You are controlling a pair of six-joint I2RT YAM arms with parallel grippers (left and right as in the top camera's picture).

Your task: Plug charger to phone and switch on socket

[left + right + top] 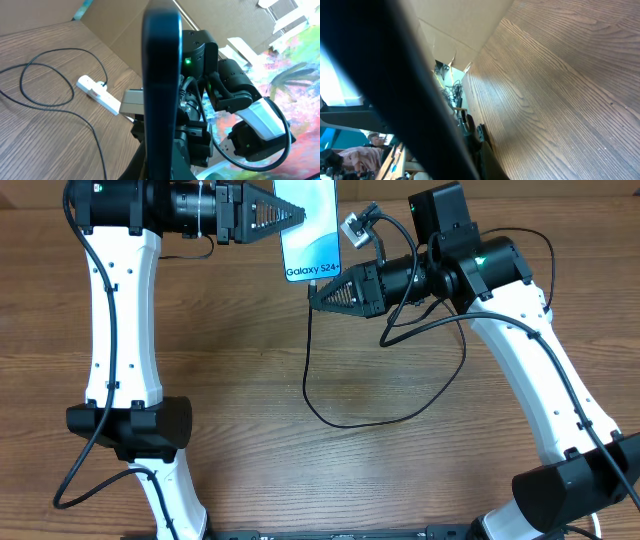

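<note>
Phone (162, 75), likely slick and breakable, pinched at its side by my left gripper (295, 215) at twelve o'clock; right gripper (318, 292), cannot tell

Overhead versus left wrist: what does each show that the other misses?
Only overhead: the phone's lit screen reading Galaxy S24, held by the left gripper, and the right gripper at the phone's lower edge with the charger cable hanging from it. Only left wrist: the white power strip lying on the table, a black cable reaching it. Both: the phone (edge-on from the wrist), the cable looping on the wood, and the right arm.
</note>
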